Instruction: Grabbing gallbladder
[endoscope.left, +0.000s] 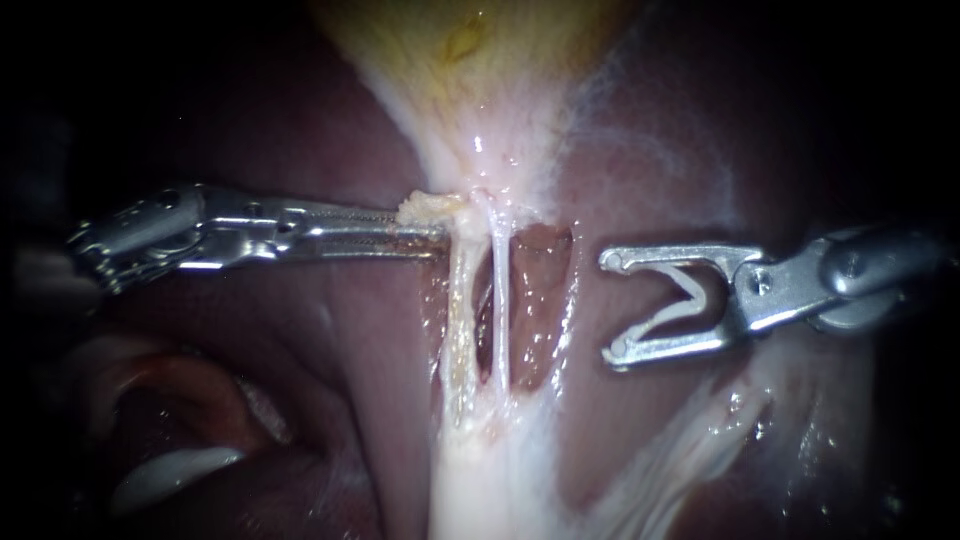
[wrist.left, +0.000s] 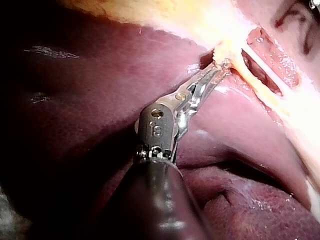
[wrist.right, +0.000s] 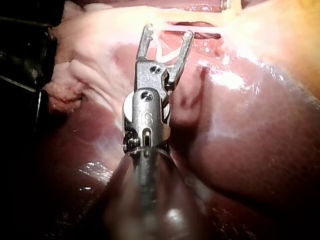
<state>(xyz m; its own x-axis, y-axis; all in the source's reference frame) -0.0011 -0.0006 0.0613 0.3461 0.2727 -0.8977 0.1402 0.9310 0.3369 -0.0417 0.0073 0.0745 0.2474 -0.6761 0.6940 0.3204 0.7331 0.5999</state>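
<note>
Clamped tight on the gallbladder (endoscope.left: 470, 55) neck with the left instrument (endoscope.left: 440, 222), probably to tension the 2 tubes (endoscope.left: 499, 300) just past its tip. Spread wide with an open clip on the right instrument (endoscope.left: 610, 307), facing those tubes.

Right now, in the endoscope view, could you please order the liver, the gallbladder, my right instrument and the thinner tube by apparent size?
1. liver
2. gallbladder and right instrument: look alike, so unranked
3. thinner tube
</note>
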